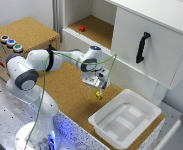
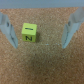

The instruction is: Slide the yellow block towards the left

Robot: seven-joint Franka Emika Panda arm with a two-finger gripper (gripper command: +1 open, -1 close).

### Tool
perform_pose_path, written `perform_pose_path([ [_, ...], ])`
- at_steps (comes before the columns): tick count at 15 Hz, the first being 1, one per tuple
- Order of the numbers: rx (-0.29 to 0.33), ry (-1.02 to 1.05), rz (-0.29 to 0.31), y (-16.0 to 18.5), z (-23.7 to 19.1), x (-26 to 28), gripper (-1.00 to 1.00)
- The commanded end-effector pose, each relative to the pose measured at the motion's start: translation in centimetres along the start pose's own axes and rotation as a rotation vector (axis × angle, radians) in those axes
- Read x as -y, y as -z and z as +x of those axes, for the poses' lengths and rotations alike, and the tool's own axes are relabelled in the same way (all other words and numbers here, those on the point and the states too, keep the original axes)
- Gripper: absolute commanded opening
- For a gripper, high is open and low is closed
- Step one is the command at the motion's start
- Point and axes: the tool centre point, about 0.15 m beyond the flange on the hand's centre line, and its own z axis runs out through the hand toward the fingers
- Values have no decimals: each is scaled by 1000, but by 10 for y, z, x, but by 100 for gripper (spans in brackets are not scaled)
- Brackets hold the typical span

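On the cork tabletop (image 1: 66,95), the yellow block (image 2: 28,33) sits between the wide-open jaws.

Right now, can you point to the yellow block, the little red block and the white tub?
yellow block (image 2: 28,32), wrist view, its marked top face.
red block (image 1: 82,28), exterior view, its middle, inside the open shelf.
white tub (image 1: 149,106), exterior view, its rim.

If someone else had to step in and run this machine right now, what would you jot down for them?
Gripper: open, holding nothing, low over the cork surface.
Yellow block: on the cork between the fingers, closer to one of them; it touches neither. In the exterior view it lies just beside the white bin.
Done: gripper brought down around the block.
Left: the slide to the left; no sign it has begun.
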Motion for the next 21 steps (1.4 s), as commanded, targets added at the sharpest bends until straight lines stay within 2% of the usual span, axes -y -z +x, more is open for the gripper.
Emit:
perform_pose_path([
  [1, 25, -32, 83, -30, 43, -14, -100],
  [5, 29, -73, 104, -45, 52, -23, -100],
  [10, 1, -89, 139, -54, 65, -21, -100],
  [14, 17, -70, 132, -59, 69, -5, -100],
  [21, 4, -36, 117, -59, 76, 25, -100],
])
